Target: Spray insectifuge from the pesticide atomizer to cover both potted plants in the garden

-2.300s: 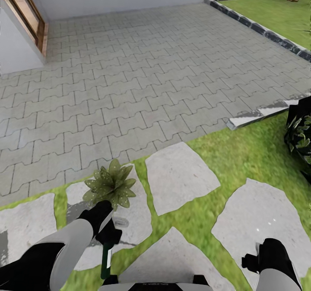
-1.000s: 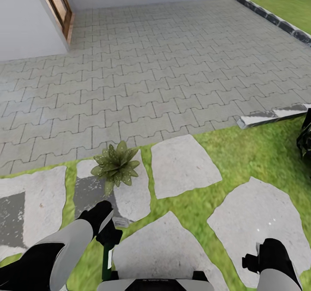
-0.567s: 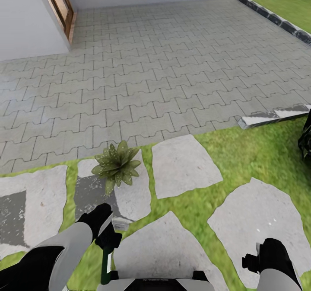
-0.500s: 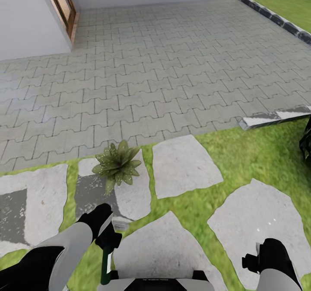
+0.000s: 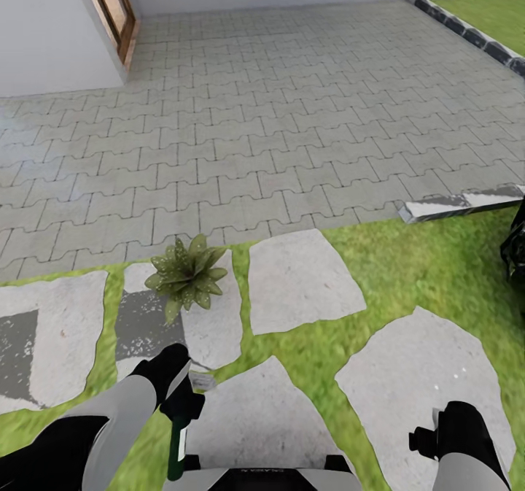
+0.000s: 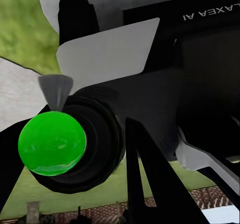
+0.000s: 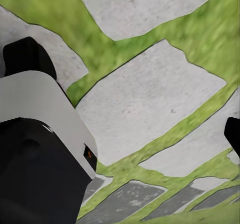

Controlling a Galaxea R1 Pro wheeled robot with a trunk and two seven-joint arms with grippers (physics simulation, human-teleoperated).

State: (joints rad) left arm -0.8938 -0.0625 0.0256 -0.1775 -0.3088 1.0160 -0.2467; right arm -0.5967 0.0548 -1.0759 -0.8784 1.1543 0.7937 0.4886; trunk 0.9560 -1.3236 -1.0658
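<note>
One potted plant (image 5: pixel 185 281) shows in the head view, a low olive-green rosette sitting at the far edge of a grey stepping stone (image 5: pixel 191 327), just near of the grey paving (image 5: pixel 292 111) & left of centre. Left gripper (image 5: pixel 181 402) hangs low at the near left, near of that plant & apart from it, closed around the pesticide atomizer (image 5: pixel 175 443); the bottle's dark green body w/ white label points down below the fingers (trigger head hidden by the gripper). Left wrist view has a bright green ball (image 6: pixel 51 143) at the middle of a dark round housing, w/ a small grey cone (image 6: pixel 56 90) beside it; can't tell what these are. Right gripper (image 5: pixel 429 436) sits at the near right over a big stepping stone (image 5: pixel 423 374), nothing seen in it; how far its fingers are apart can't be told. Right wrist view shows lawn (image 7: pixel 200 29) & stones below. Far left: white wall (image 5: pixel 44 31) w/ a wooden door frame (image 5: pixel 113 2). Dark bush (image 5: pixel 516 246) at the right edge.
</note>
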